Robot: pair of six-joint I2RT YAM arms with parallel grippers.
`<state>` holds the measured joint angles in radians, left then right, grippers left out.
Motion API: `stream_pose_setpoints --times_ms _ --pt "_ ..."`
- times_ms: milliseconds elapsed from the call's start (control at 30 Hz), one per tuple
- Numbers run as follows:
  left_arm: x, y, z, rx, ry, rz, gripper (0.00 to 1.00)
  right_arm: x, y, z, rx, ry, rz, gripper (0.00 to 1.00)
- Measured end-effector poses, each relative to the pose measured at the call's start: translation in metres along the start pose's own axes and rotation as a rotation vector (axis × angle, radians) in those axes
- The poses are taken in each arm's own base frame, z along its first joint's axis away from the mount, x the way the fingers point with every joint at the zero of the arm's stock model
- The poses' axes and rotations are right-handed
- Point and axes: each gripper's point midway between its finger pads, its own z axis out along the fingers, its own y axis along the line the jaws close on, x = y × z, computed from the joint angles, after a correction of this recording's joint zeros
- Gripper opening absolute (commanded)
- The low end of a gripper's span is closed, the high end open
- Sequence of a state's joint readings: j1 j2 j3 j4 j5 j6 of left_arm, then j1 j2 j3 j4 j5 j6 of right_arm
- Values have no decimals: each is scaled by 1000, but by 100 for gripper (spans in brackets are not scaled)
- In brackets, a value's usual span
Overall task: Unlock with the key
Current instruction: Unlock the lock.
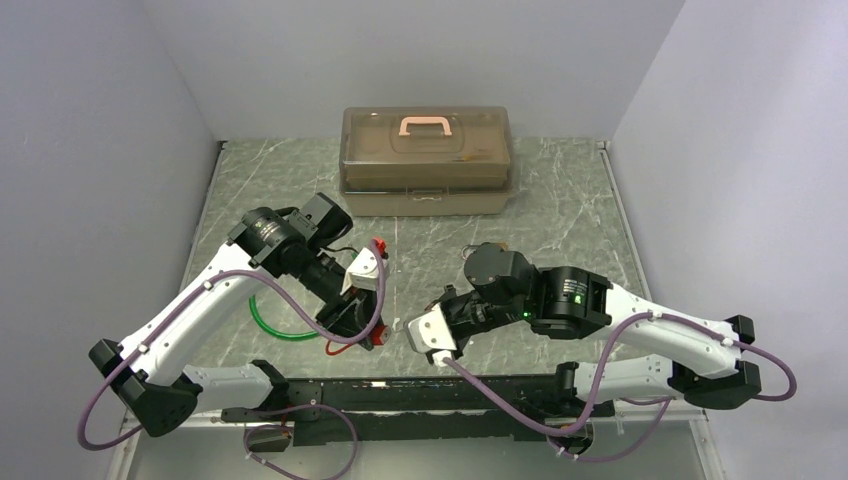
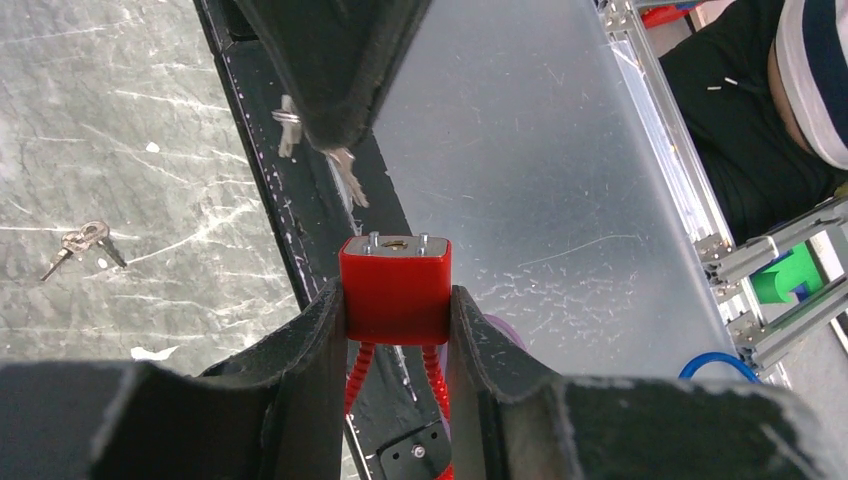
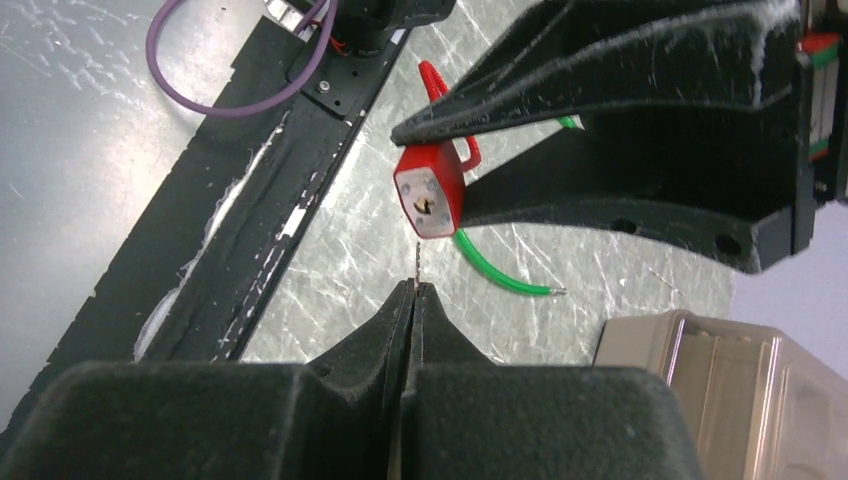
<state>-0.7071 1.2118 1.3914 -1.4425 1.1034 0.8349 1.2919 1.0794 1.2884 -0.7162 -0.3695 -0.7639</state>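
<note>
My left gripper (image 2: 397, 292) is shut on a small red-cased lock (image 2: 396, 300), gripping its two sides, with its brass keyhole face (image 3: 428, 204) turned toward the right gripper. Red ribbed wire hangs below the lock. My right gripper (image 3: 413, 286) is shut on the key (image 3: 417, 262), a thin silver blade sticking out past its fingertips. In the left wrist view the key (image 2: 347, 178) points at the keyhole, its tip a short gap away. From above, the two grippers meet near the table's front, left (image 1: 372, 330) and right (image 1: 412, 330).
A green cable (image 3: 500, 268) curls on the marble table behind the lock. Loose spare keys (image 2: 85, 240) lie on the table to the right. A beige lidded box (image 1: 427, 160) stands at the back. A black rail (image 1: 420, 395) runs along the near edge.
</note>
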Motion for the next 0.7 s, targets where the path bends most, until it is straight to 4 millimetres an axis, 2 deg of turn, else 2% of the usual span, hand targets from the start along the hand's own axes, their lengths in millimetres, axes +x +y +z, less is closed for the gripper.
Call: stream_pose_setpoints --times_ms 467,700 --pt "-1 4 1 -8 -8 -33 4 -12 -1 7 -8 -4 -32 0" --pt "-1 4 1 -8 -9 -46 5 -10 0 11 -14 8 -41 0"
